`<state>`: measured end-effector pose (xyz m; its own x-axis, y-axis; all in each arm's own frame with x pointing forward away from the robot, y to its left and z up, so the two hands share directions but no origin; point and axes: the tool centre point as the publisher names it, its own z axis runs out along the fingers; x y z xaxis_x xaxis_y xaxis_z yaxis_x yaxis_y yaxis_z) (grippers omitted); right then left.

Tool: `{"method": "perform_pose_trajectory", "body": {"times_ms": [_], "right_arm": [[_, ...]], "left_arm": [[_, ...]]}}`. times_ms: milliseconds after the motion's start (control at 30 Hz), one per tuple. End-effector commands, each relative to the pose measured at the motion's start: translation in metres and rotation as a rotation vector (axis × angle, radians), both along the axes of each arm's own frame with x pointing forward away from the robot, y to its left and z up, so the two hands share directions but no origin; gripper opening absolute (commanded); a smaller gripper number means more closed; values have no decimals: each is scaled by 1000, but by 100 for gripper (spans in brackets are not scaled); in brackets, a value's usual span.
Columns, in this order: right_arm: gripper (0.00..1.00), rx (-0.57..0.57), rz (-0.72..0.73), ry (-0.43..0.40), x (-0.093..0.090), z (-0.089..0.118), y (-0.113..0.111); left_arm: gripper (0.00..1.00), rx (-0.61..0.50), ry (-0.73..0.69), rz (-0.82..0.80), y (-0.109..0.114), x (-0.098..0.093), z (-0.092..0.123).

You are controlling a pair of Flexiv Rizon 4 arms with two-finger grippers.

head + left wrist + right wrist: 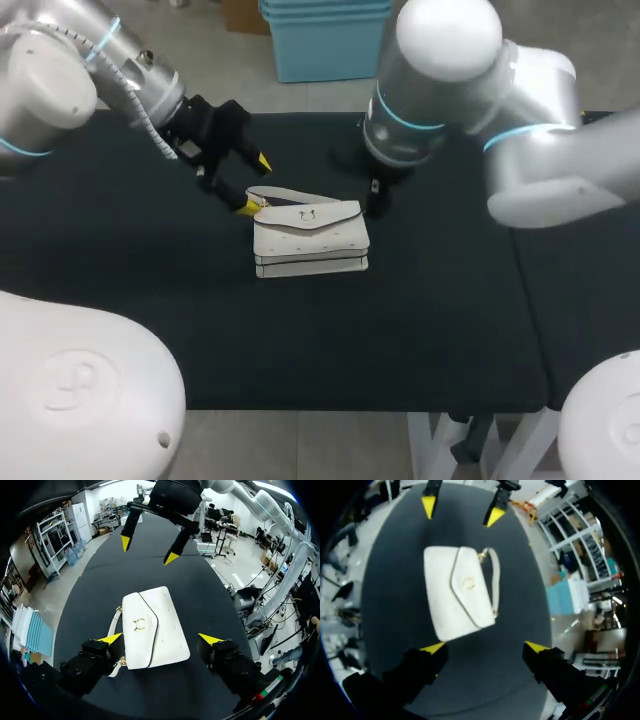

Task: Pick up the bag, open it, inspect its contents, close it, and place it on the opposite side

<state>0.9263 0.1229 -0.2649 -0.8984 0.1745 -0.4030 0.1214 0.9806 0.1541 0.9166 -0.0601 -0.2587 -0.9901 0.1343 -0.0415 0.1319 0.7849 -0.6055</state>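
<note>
1. Left claw (255, 183), at the upper left of the head frame, has its yellow fingers spread wide and holds nothing. It hovers well above the bag's left end.
2. In the left wrist view this claw (160, 640) straddles the near end of the bag (152, 630). One finger is just beside the strap (114, 625), and whether they touch I cannot tell. The other finger stands clear of the bag's side.
3. The bag (310, 238) is white and lies flat on the black table (150, 300), just above mid-frame in the head view. Its long axis runs left to right across that frame.
4. Its flap faces up, with the clasp (307, 213) near the flap's point, which aims toward the frame's bottom. The strap (275, 192) loops out at the bag's upper left corner, toward the left claw.
5. From the left wrist the long axis leads straight away, toward the right claw (148, 550) past the far end.
6. The right claw (484, 647) is also spread wide and holds nothing. The bag (455, 592) lies ahead of its fingers, apart from them, with the left claw (461, 510) beyond.
7. In the head view the right claw is mostly hidden behind its own arm, right of the bag, and only a dark bit of it shows. The bag's inside cannot be seen.
</note>
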Motion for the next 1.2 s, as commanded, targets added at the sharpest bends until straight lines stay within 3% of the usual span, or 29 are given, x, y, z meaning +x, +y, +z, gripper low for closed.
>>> {"method": "perform_pose_trajectory", "body": {"times_ms": [33,200,267,367,467,567,667,900,967,1033,1200], "right_arm": [[100,6,12,84,1,3,-1],[100,6,12,84,1,3,-1],[100,29,-138,168,17,6,7],[100,136,-365,405,30,13,4],[100,186,-545,530,36,10,-6],[100,227,-622,632,39,7,-12],[100,259,-686,707,39,5,-17],[100,449,-936,737,28,4,-33],[100,514,-1022,699,20,3,-36],[100,559,-1044,596,7,2,-36],[100,559,-1044,596,7,2,-36]], "left_arm": [[100,27,51,-39,-2,4,2],[100,27,51,-39,-2,4,2],[100,-71,175,99,-10,8,9],[100,-108,400,423,-16,13,23],[100,-83,517,732,-17,9,21],[100,-95,649,858,-12,4,24],[100,-100,683,991,-5,2,26],[100,-175,779,1149,11,-8,22],[100,-137,683,1194,9,-16,19],[100,-137,683,1194,9,-16,19],[100,-137,683,1194,9,-16,19]]}}
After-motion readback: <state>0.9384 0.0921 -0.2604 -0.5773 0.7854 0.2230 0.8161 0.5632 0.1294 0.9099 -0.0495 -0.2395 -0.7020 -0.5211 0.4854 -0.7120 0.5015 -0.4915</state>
